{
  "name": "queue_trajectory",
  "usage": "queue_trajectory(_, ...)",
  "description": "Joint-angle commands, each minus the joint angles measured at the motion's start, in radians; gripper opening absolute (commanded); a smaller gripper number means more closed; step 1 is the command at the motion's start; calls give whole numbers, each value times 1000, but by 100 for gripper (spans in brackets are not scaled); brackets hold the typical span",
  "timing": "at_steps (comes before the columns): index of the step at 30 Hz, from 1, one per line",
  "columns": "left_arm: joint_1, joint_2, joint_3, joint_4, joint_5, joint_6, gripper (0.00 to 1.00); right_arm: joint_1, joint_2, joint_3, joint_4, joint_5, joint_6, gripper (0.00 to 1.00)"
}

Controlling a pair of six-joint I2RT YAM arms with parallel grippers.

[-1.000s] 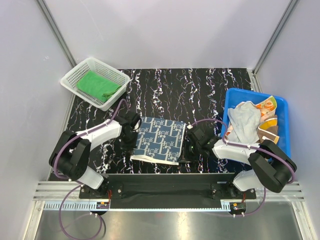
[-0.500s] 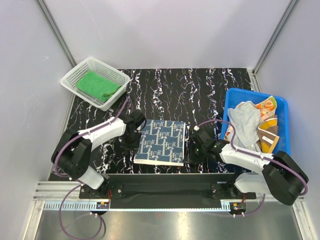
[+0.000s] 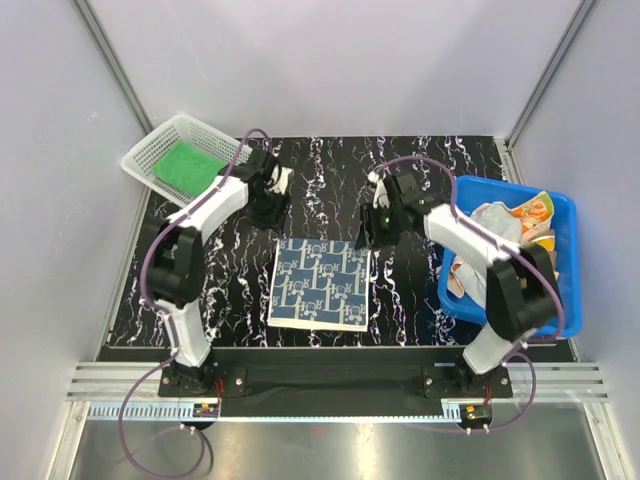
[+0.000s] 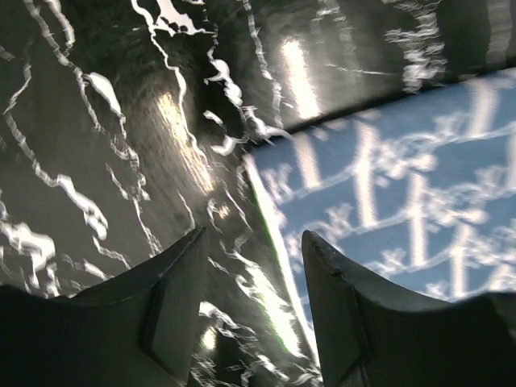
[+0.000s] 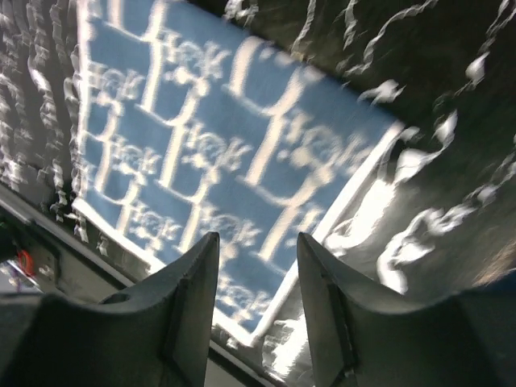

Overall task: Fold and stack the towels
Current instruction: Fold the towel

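navy towel [image 3: 320, 284] – soft matt cloth | table [image 3: 330, 170] – glossy black marbled top | basket [image 3: 155, 148] – white mesh plastic | tub [image 3: 465, 190] – smooth blue plastic

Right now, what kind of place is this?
Probably a lab test cell, not a home: bare grey walls, robot arms bolted to a rail, towels staged in a basket and tub.

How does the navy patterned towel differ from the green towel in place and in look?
The navy towel lies flat in the open on the black marbled table, near the arms' bases. The green towel sits inside the white mesh basket at the far left corner. The navy towel carries a pale letter pattern, while the green towel is plain. Both are soft cloth rectangles.
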Motion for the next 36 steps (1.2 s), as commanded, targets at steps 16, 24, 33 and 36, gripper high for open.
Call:
queue_trajectory(16,40,291,146,20,204,298,45,-185,606,529,-380,-301,-574,53)
queue_trajectory(24,41,322,187,0,216,344,44,-206,640,571,-385,-281,-620,49)
queue_trajectory(33,43,331,216,-63,233,387,41,-208,689,640,-471,-339,-744,52)
queue_trajectory(36,41,331,215,-72,227,393,39,-208,698,641,-494,-387,-766,51)
